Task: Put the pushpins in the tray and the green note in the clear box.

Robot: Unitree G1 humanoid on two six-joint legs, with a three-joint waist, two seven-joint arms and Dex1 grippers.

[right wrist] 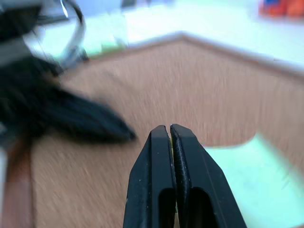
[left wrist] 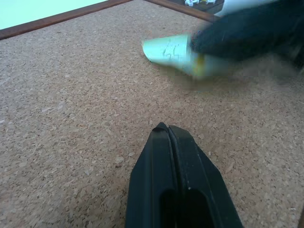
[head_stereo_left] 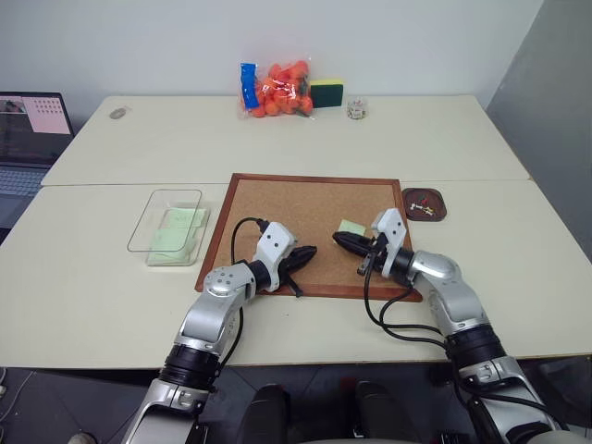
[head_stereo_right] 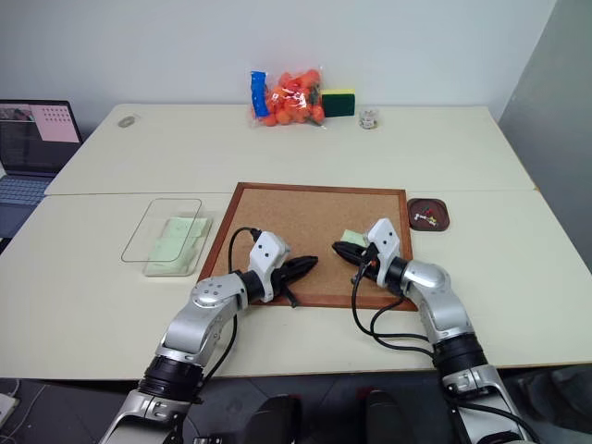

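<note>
Right gripper [head_stereo_left: 344,242] sits over the corkboard [head_stereo_left: 305,208] with its black fingers pressed together; in the left wrist view a yellow speck, too small to identify, shows at its tips beside the green note [head_stereo_left: 351,227], which lies on the cork just beside those fingers. Left gripper [head_stereo_left: 307,252] is likewise closed and empty, near the board's front edge. More pale-green slips rest inside the clear box [head_stereo_left: 167,225] left of the board; the tray [head_stereo_left: 425,203], with pushpins [head_stereo_left: 423,207] in it, lies off the board's right corner.
</note>
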